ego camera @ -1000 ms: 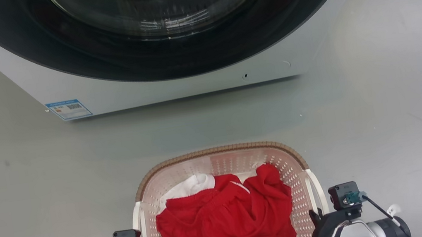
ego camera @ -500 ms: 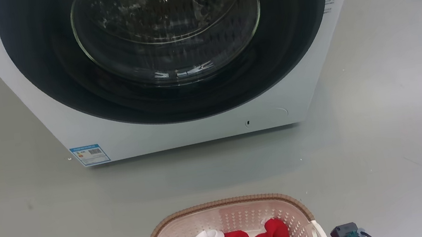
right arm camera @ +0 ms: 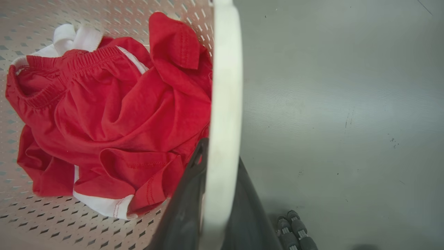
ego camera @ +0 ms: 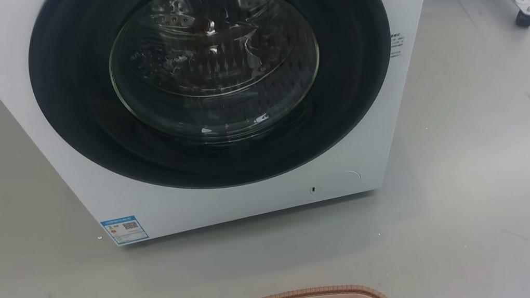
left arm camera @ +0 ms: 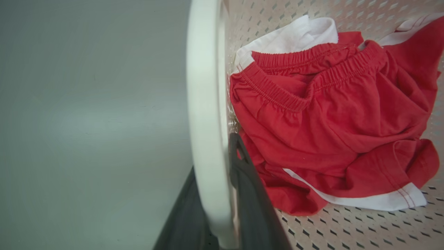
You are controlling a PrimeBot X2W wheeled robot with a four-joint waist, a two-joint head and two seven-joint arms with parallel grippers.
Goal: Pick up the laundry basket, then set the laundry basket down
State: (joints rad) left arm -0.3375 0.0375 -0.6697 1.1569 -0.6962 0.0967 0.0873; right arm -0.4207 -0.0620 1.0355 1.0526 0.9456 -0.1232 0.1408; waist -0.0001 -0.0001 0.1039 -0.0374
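left tool [left arm camera: 218, 165], right tool [right arm camera: 222, 160]: smooth, tapering dark grey fingers [left arm camera: 250, 196].

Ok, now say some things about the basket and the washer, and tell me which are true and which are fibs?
1. The clothes in the basket are blue. False: they are red with some white.
2. The left pincer grips a white handle. True.
3. The right pincer holds a sock. False: it grips the basket's other handle.
4. The washer door is shut. True.
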